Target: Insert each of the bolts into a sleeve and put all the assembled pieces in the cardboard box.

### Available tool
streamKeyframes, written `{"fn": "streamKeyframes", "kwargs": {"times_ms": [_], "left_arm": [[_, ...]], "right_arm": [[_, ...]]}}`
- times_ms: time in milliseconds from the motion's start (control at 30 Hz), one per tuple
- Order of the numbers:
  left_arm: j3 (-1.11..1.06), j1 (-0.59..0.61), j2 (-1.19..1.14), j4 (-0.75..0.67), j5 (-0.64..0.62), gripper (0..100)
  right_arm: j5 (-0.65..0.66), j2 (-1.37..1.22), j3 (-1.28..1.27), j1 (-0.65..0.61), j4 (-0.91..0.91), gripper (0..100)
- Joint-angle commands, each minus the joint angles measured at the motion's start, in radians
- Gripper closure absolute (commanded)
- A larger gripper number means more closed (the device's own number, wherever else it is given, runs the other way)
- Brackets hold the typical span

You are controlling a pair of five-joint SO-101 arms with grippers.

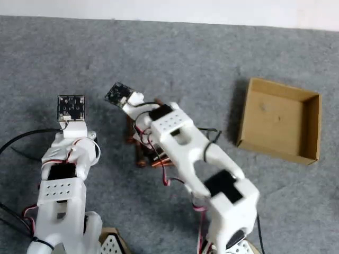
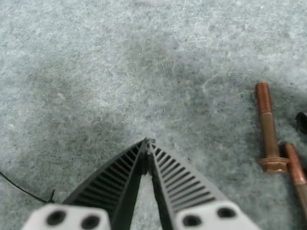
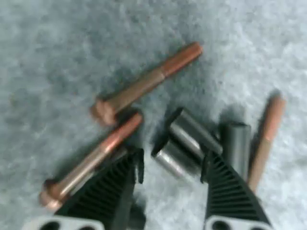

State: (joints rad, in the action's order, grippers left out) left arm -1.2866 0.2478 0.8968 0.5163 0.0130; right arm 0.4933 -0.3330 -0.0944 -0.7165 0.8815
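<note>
Right gripper (image 3: 172,165) hangs with its fingers apart just over a bunch of dark sleeves (image 3: 189,133) on the grey mat (image 1: 212,63), with three copper bolts (image 3: 144,84) lying around them. Left gripper (image 2: 147,142) has its fingers pressed together over the mat, near two of the bolts. Cardboard box (image 1: 278,119) sits well apart from the pile, past the right arm.

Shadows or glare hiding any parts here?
High view: the right arm shades the bolts under it; left wrist view: a bolt lies at a shadow's edge, plainly visible; right wrist view: mild sheen on the sleeves, dark shadows beside them.
</note>
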Motion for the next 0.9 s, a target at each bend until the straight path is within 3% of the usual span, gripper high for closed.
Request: {"fn": "streamKeyframes", "kwargs": {"times_ms": [0,300,733,867], "left_arm": [[0.005,0.013,0.024,-0.018,-0.006,99],[0.004,0.013,0.024,-0.018,-0.006,99],[0.002,0.013,0.024,-0.018,-0.006,99],[0.002,0.013,0.024,-0.018,-0.006,99]], "right_arm": [[0.012,-0.076,0.131,0.039,0.013,81.0],[0.087,-0.248,0.206,0.064,0.064,81.0],[0.083,-0.305,0.211,0.076,0.07,81.0],[-0.071,-0.3,0.211,0.076,-0.013,81.0]]}}
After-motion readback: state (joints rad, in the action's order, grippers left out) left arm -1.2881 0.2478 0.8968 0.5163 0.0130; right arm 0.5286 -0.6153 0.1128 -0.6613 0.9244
